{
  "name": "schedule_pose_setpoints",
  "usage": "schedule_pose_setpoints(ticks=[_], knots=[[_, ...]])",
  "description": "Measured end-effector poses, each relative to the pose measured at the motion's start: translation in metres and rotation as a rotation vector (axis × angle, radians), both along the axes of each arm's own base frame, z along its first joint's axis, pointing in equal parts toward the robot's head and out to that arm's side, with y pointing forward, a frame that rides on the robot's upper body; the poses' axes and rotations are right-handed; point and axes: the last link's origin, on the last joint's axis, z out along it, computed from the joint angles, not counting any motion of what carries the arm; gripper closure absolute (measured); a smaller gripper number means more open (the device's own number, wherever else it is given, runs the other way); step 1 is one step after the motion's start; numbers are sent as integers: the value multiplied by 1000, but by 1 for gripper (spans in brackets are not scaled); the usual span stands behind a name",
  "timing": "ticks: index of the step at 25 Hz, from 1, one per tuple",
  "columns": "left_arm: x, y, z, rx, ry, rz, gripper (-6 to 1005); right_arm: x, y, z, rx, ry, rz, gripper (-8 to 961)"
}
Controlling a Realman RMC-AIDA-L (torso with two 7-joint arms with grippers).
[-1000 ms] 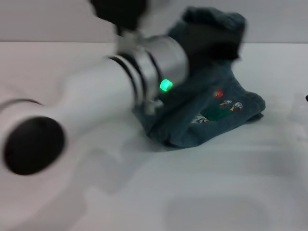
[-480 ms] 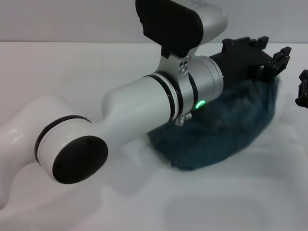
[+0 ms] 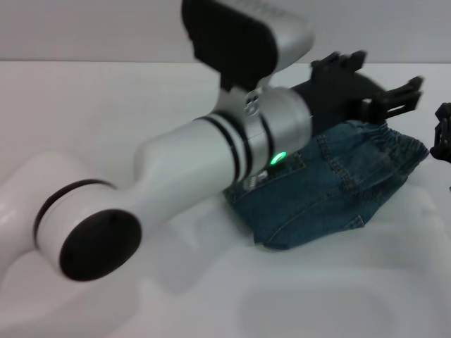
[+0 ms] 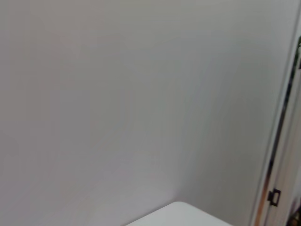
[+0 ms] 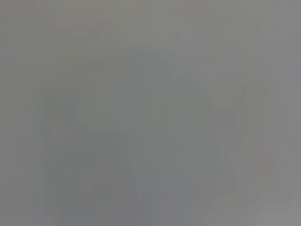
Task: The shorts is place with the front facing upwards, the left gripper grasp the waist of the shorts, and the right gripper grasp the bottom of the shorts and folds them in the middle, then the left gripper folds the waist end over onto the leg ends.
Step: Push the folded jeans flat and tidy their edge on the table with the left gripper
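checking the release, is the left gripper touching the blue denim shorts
Cannot tell. In the head view the left gripper sits just over the blue denim shorts, with no plain gap or contact.

The left arm (image 3: 211, 155) hides the left part of the folded denim shorts (image 3: 338, 183). The right tool (image 3: 442, 134) is cut off at the right edge. The right wrist view shows only grey blur.

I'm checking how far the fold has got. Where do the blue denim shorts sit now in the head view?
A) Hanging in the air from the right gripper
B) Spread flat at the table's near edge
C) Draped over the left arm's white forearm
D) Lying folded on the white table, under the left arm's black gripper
D: the blue denim shorts lie in a folded bundle on the white table, with the left arm's black gripper just above their far end.
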Motion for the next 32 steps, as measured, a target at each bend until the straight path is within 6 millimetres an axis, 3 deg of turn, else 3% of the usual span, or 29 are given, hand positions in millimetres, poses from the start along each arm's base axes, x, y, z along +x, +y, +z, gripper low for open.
schedule_pose_setpoints(ticks=[3, 6, 10, 12, 17, 26, 32], knots=[[-16, -3, 1, 6, 3, 41, 169, 0, -3, -1, -1, -14, 16, 954], [-37, -7, 3, 27, 2, 94, 152, 5, -9, 1, 17, -16, 16, 954], [-54, -10, 6, 65, -10, 126, 173, 16, -25, 4, 41, -34, -8, 954], [-77, -25, 7, 152, -50, 132, 183, 22, -34, 6, 61, -59, -14, 955], [-104, -48, 0, 262, -91, 74, 209, 33, -56, 10, 98, -81, -17, 955], [-126, -74, -33, 139, -10, 52, 611, 47, -73, 10, 90, -98, -54, 955], [-133, -91, -53, 20, 12, 41, 873, 49, -71, 9, 80, -103, -57, 955]])
